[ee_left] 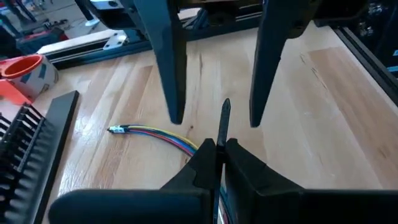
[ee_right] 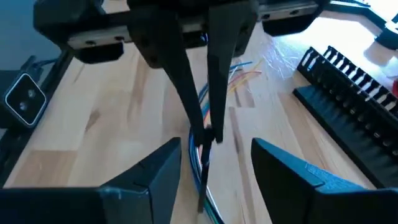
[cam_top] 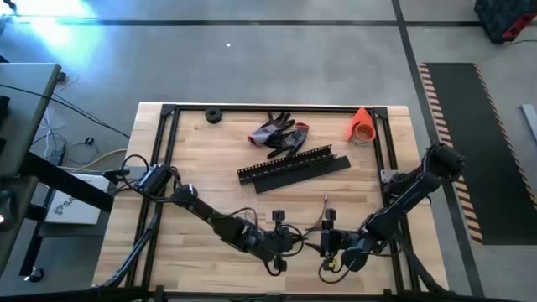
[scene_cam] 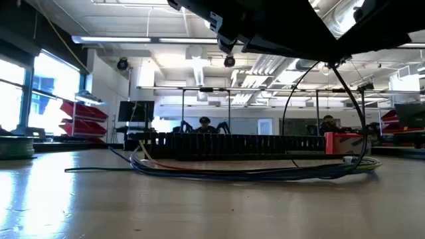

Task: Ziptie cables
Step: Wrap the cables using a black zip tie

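While the left gripper (ee_right: 202,127) pinches a zip tie tight, the right gripper (ee_left: 214,118) stands spread wide around the cables.

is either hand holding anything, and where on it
Left hand pinches a thin black strip just below its tip; right hand is open, holding nothing.

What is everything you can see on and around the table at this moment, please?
cables: one bundle, multicoloured, front centre of the table
slotted strips: two, black, mid-table
gloves: one pile, grey and red, behind the strips
tape roll: one, orange, back right
small roll: one, black, back left
people: two, far room
left gripper: shut on a zip tie
right gripper: open, at the cables
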Controlling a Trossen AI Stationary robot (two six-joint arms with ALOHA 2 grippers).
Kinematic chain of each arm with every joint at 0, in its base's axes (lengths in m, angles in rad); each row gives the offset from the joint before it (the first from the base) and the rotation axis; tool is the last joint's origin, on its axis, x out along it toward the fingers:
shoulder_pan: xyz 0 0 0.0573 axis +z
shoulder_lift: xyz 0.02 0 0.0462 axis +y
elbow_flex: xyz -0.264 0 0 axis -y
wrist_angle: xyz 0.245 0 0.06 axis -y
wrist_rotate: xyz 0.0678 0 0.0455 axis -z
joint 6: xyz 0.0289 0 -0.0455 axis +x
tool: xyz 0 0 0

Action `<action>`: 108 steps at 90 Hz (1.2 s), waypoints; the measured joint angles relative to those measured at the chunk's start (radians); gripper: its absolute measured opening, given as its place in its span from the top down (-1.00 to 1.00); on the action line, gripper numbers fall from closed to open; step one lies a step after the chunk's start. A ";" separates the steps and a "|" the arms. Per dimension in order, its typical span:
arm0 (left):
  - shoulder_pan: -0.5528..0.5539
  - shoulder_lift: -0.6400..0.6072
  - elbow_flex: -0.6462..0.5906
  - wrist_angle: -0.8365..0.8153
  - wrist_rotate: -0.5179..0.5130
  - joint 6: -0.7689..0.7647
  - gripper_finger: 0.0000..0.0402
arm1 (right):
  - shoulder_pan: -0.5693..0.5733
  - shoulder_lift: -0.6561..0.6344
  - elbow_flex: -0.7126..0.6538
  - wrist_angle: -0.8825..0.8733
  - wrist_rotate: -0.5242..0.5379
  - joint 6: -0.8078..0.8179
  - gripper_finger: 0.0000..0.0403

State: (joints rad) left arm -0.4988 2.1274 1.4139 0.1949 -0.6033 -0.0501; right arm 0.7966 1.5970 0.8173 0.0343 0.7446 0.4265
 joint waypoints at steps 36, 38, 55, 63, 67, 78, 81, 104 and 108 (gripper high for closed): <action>0.001 0.000 0.000 0.000 0.010 -0.001 0.99 | -0.023 0.000 0.000 0.005 -0.047 -0.006 0.87; 0.001 0.000 0.000 0.000 0.010 -0.001 0.99 | -0.024 0.000 0.000 0.003 -0.048 -0.008 0.92; 0.001 0.001 0.000 -0.009 -0.006 -0.001 0.96 | -0.024 0.001 0.000 -0.025 -0.057 0.009 0.99; 0.000 0.001 0.000 -0.030 -0.017 -0.001 0.95 | -0.013 0.000 0.000 -0.035 -0.056 0.015 0.99; 0.000 0.001 0.000 -0.040 -0.016 -0.012 0.95 | -0.006 0.001 0.000 -0.043 -0.056 0.024 0.99; -0.004 0.001 0.000 -0.070 -0.025 -0.036 0.95 | 0.017 -0.001 0.001 -0.099 -0.064 0.081 1.00; -0.007 0.001 0.000 -0.073 -0.031 -0.040 0.95 | 0.026 -0.001 0.005 -0.127 -0.063 0.096 1.00; -0.012 0.001 0.000 -0.098 -0.046 -0.053 0.94 | 0.115 -0.002 0.130 -0.455 -0.071 0.252 1.00; -0.012 0.001 0.000 -0.101 -0.045 -0.053 0.94 | 0.139 -0.003 0.145 -0.502 -0.085 0.296 1.00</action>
State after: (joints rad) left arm -0.5110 2.1288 1.4139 0.0938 -0.6484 -0.1028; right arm 0.9355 1.5943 0.9627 -0.4678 0.6592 0.7224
